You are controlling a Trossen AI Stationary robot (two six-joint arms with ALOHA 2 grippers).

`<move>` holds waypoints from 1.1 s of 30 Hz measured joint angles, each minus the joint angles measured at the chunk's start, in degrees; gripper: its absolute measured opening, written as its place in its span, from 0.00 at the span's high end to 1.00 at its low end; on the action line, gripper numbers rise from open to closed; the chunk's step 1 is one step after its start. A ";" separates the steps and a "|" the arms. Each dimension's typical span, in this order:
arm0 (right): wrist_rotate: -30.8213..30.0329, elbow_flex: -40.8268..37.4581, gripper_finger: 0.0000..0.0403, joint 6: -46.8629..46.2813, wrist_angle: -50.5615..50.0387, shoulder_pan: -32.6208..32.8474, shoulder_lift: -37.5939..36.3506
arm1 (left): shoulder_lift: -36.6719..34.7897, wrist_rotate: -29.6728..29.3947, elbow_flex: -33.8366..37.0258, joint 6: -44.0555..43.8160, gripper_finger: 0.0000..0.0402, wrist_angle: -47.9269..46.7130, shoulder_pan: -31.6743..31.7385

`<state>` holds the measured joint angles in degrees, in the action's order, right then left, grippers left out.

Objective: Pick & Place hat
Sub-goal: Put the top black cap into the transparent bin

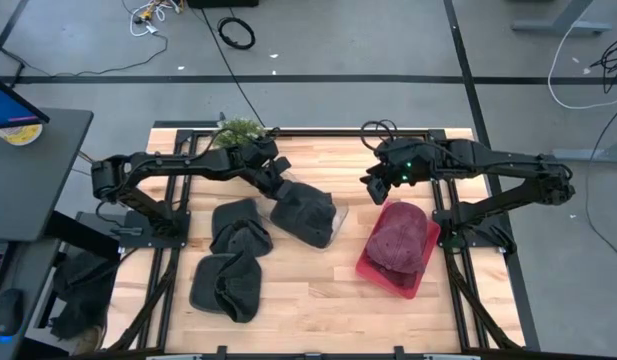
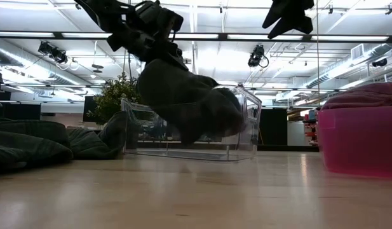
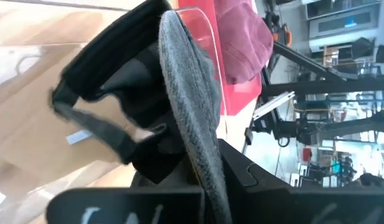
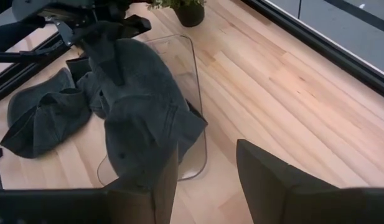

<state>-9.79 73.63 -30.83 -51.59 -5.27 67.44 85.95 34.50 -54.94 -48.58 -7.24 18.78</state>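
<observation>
You have a pale wood-plank table (image 1: pixel 318 290) with straight grain, the largest surface in view. On its right side sits a pink plastic bin (image 1: pixel 373 268), rectangular, with a maroon fabric hat (image 1: pixel 400 236) mounded in it. Near the middle stands a clear plastic bin (image 2: pixel 243 137) with rounded corners and thin glossy walls. The dark grey hat (image 1: pixel 303 212), soft and felt-like with a strap hanging loose, droops over that clear bin, lifted by its edge. Your left gripper (image 1: pixel 271 183) is clamped tight on the dark grey hat's rim above the bin. Two more dark grey hats (image 1: pixel 236 255), crumpled, lie on the table just left of the clear bin. Your right gripper (image 1: pixel 375 187) hovers over bare wood between the two bins, fingers partly apart and holding nothing. A small potted plant (image 1: pixel 238 130) stands at the table's far edge.
</observation>
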 joint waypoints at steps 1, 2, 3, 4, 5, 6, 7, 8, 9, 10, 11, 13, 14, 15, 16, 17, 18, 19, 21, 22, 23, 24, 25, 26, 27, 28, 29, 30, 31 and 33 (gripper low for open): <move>0.32 0.02 0.59 0.04 0.10 -0.08 0.00 | 0.04 0.39 0.00 0.35 0.97 0.06 0.14; 0.34 0.02 0.59 0.06 0.17 -0.08 0.00 | 0.05 1.10 0.02 1.88 0.97 0.80 0.27; 0.37 0.02 0.59 0.09 0.19 -0.07 0.00 | 0.05 1.85 0.02 5.18 0.97 1.97 0.33; 0.37 0.02 0.59 0.22 0.17 -0.07 0.00 | 0.05 2.24 0.02 9.61 0.97 3.25 0.15; 0.38 0.02 0.59 0.29 0.19 -0.07 0.00 | 0.05 2.64 0.02 14.54 0.97 4.72 -0.11; 0.38 0.02 0.59 0.31 0.19 -0.07 0.00 | 0.05 2.98 0.02 20.45 0.97 6.04 -0.38; 0.38 0.02 0.59 0.30 0.19 -0.07 0.00 | 0.05 3.11 0.02 26.42 0.97 7.41 -0.77; 0.37 0.02 0.59 0.31 0.17 -0.07 0.00 | 0.03 3.07 0.02 32.55 0.97 8.62 -1.25; 0.38 0.02 0.59 0.31 0.19 -0.07 0.00 | 0.00 2.78 0.02 38.44 0.97 9.27 -1.67; 0.38 0.02 0.59 0.31 0.18 -0.07 0.00 | -0.02 2.15 0.02 44.56 0.97 9.57 -2.14; 0.38 0.02 0.59 0.30 0.17 -0.07 0.00 | -0.02 1.10 0.02 50.02 0.97 9.61 -2.51; 0.38 0.02 0.59 0.20 0.17 -0.05 0.00 | -0.02 -1.96 0.02 60.28 0.96 8.80 -3.30; 0.38 0.02 0.59 -0.04 0.17 -0.05 0.00 | -0.02 -3.64 0.02 64.63 0.95 8.30 -3.55; 0.38 0.02 0.59 -0.05 0.18 -0.05 0.00 | -0.02 -5.18 0.02 68.23 0.95 7.76 -3.76; 0.38 0.02 0.59 -0.07 0.19 -0.05 0.00 | -0.02 -6.34 0.02 70.74 0.96 7.12 -3.93; 0.38 0.02 0.59 -0.11 0.17 -0.05 0.00 | -0.02 -7.42 0.02 72.40 0.96 6.17 -3.93; 0.38 0.02 0.59 -0.13 0.17 -0.05 0.00 | -0.02 -8.12 0.02 73.44 0.97 4.67 -3.81; 0.38 0.02 0.59 -0.15 0.17 -0.05 0.00 | -0.02 -8.34 0.02 73.71 0.97 2.87 -3.52; 0.40 0.02 0.59 -0.15 0.18 -0.05 0.00 | 0.40 -8.10 0.02 73.90 0.97 -0.51 -2.77; 0.42 0.02 0.59 -0.15 0.17 -0.03 0.00 | 0.42 -8.16 0.02 74.42 0.97 -2.80 -2.44; 0.40 0.02 0.59 -0.15 0.17 -0.03 0.00 | 0.42 -8.69 0.02 75.13 0.97 -4.57 -2.26; 0.40 0.02 0.59 -0.15 0.17 -0.03 0.00 | 0.42 -9.91 0.02 76.03 0.97 -5.71 -2.14; 0.40 0.02 0.59 -0.15 0.18 -0.03 0.00 | 0.42 -11.07 0.02 76.46 0.96 -6.59 -2.15; 0.40 0.02 0.59 -0.15 0.19 -0.04 0.00 | 0.42 -11.92 0.02 76.61 0.96 -7.12 -2.17; 0.40 0.02 0.59 -0.15 0.22 -0.05 0.00 | 0.42 -12.43 0.02 76.49 0.97 -7.29 -2.01; 0.40 0.02 0.59 -0.15 0.27 -0.05 0.00 | 0.42 -12.58 0.02 76.31 0.97 -7.26 -1.87; 0.40 0.02 0.59 -0.15 0.29 -0.05 0.00 | 0.42 -12.60 0.02 76.09 0.97 -7.22 -1.78; 0.40 0.02 0.59 -0.15 0.32 -0.05 0.00 | 0.42 -12.73 0.02 75.89 0.97 -7.20 -1.72; 0.40 0.02 0.59 -0.15 0.39 -0.05 0.00 | 0.42 -13.26 0.01 75.11 0.97 -7.22 -1.70; 0.40 0.02 0.59 -0.15 0.41 -0.05 0.00 | 0.42 -14.48 -1.03 72.52 0.97 -8.59 -1.95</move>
<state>-9.39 73.65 -30.98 -51.18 -5.32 67.44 86.37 20.03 -55.97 23.94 -15.83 16.83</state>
